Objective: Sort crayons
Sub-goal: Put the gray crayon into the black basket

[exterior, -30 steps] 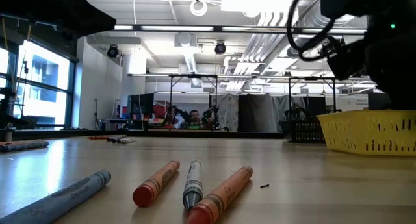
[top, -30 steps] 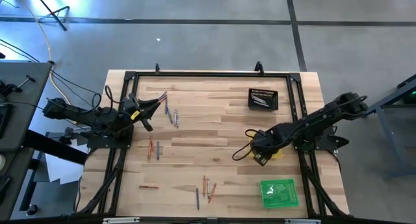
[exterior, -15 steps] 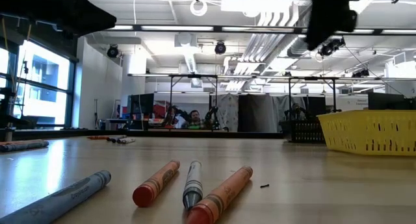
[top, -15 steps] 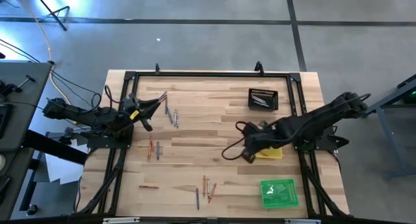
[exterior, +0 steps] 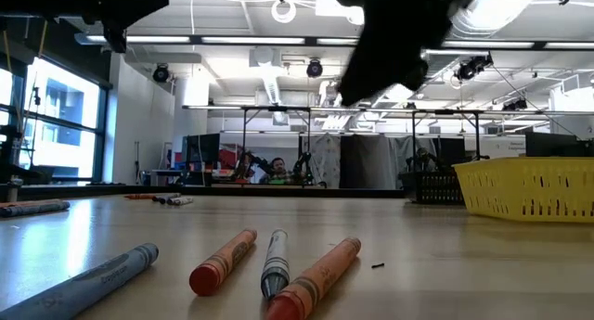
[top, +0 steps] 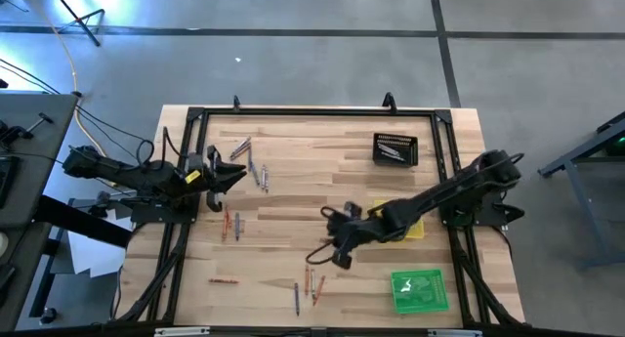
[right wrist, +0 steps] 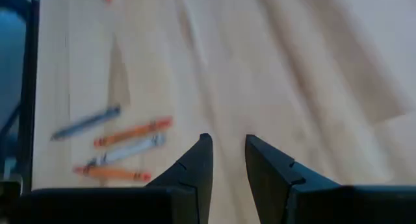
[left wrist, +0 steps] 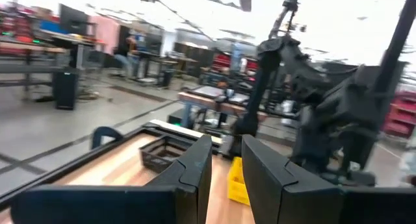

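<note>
While left moves too: right hand point(top: 337, 257) low over crayons point(top: 311, 279), fingers slightly apart, empty.

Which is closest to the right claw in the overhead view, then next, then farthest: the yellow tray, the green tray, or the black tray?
From the right claw, in the high view:
1. Yellow tray, just behind it, partly under the right arm.
2. Green tray, at the table's near right corner.
3. Black tray, near the far edge, plainly farthest.

yellow tray point(exterior: 534, 186) cut off, crayons point(right wrist: 123, 149) blurred
</note>
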`<state>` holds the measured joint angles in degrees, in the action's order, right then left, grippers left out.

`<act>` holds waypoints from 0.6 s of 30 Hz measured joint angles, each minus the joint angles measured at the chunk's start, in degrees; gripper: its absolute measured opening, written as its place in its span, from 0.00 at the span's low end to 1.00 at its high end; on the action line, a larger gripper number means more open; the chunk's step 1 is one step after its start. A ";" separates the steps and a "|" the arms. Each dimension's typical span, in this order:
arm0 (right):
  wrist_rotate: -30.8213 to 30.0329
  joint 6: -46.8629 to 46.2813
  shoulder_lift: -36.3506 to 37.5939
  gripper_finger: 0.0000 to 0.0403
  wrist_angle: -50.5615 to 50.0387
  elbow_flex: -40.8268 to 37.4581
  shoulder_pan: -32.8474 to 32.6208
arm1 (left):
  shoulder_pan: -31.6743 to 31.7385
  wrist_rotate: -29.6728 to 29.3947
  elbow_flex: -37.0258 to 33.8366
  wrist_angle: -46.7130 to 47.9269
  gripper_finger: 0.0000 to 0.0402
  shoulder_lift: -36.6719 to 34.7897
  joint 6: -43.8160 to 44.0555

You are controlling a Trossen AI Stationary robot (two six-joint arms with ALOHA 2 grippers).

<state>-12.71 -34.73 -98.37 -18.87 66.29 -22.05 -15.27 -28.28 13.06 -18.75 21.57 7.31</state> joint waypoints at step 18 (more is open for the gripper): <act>7.71 12.64 -6.35 0.20 4.94 0.56 -5.21 | -8.37 1.48 0.02 -21.18 0.18 13.54 -5.66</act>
<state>-5.00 -22.09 -104.72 -13.93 66.85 -27.26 -23.64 -26.81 13.08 -39.92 35.11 1.65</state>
